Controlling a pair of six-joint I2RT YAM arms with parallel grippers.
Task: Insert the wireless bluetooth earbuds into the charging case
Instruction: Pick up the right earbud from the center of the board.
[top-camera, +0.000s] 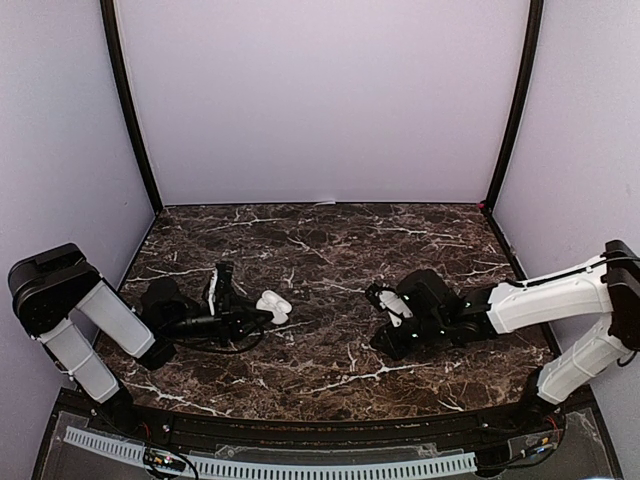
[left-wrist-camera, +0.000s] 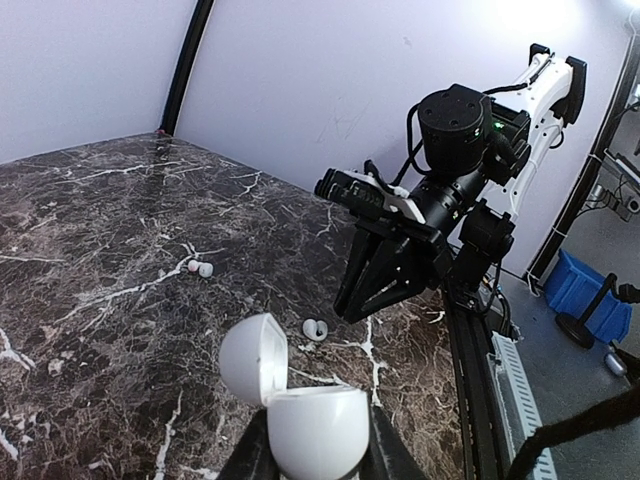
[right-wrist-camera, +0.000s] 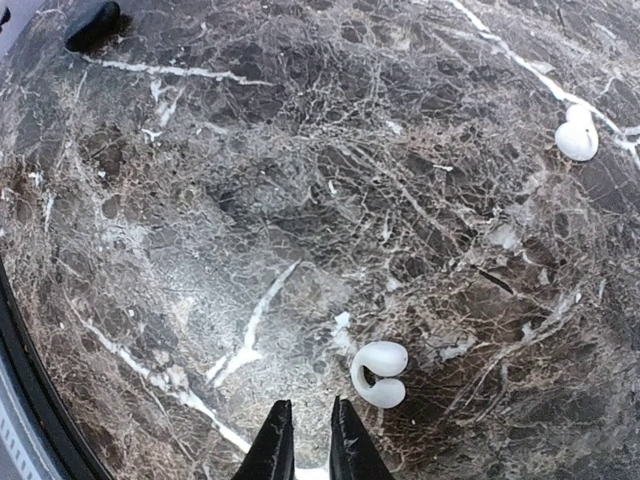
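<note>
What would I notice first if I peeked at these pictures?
Most likely the white egg-shaped case, flipped open and pinched in the left gripper on the left side of the dark marble table. Then a tiny white earbud lying just ahead of the right gripper, with a second earbud farther off on the stone.

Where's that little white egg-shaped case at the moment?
The case is left of centre in the overhead view, lid open, gripped by the left pincer, with a white earbud lying just beyond it.
</note>
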